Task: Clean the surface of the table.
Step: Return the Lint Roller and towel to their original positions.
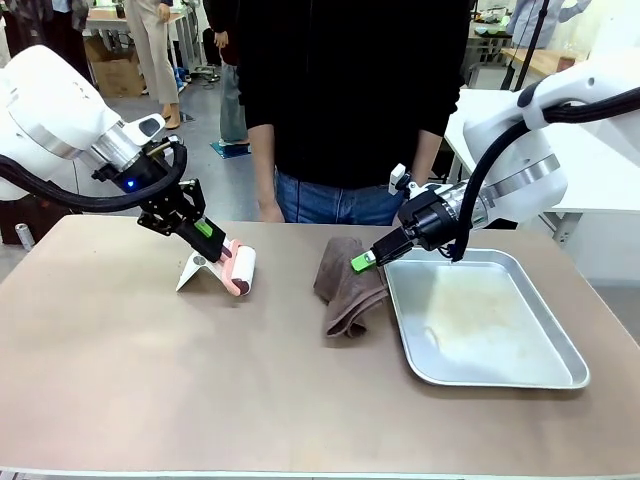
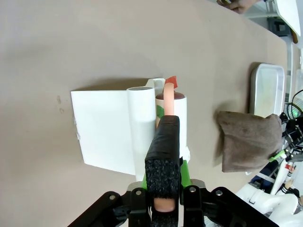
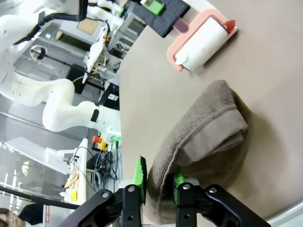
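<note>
The tan table (image 1: 180, 400) carries a lint roller (image 1: 237, 268) with a pink frame and a white roll. A folded white stand is beside it. My left gripper (image 1: 207, 232) is open around the roller's black foam handle (image 2: 163, 156), and the roll (image 2: 137, 127) rests on the tabletop. A crumpled brown towel (image 1: 347, 288) lies at the table's middle, against the tray. My right gripper (image 1: 362, 262) is at its upper right edge. In the right wrist view, the green pads (image 3: 140, 172) are shut on a fold of the towel (image 3: 208, 127).
A silver metal tray (image 1: 560, 355) with faint smears sits on the right, touching the towel. A person in a black top (image 1: 340, 90) stands at the far edge, hands hanging by the table. White tables stand behind on the right.
</note>
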Available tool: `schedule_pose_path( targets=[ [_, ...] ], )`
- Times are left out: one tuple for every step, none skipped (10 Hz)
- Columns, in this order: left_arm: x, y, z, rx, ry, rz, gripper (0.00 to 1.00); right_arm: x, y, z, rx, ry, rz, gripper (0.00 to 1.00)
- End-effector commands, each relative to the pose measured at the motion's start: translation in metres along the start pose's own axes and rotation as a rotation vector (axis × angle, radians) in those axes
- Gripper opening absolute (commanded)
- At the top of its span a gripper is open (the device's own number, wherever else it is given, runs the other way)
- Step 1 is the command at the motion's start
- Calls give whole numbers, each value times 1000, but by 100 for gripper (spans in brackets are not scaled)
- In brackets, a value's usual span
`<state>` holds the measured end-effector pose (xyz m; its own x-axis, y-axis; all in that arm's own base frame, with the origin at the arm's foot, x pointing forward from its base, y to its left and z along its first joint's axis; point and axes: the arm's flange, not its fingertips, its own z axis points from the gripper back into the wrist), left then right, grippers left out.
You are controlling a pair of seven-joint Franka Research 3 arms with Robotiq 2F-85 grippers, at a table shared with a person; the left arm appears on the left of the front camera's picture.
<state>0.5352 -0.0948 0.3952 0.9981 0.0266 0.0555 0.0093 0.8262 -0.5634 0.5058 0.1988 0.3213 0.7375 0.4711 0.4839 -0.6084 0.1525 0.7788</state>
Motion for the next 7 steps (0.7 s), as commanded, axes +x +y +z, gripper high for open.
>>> schedule_pose_path(
  targets=[
    [5, 10, -13, 35, 25, 29, 82, 0, 3, 1, 22, -16, 0, 100],
    [5, 10, -13, 38, 29, 32, 100, -1, 3, 2, 17, -15, -1, 100],
    [5, 11, -11, 39, 22, 34, 100, -1, 3, 4, 3, -15, 3, 100],
    [6, 13, -9, 36, 15, 37, 100, -2, 4, 6, -16, -12, 8, 96],
    [8, 16, -6, 30, 8, 46, 100, -3, 5, 9, -27, 1, 14, 100],
    [9, 20, -2, 19, 12, 51, 100, -4, 7, 13, -51, 25, 15, 100],
    [8, 23, 5, -18, 18, 53, 100, -4, 10, 18, -81, 58, 25, 100]
  ],
)
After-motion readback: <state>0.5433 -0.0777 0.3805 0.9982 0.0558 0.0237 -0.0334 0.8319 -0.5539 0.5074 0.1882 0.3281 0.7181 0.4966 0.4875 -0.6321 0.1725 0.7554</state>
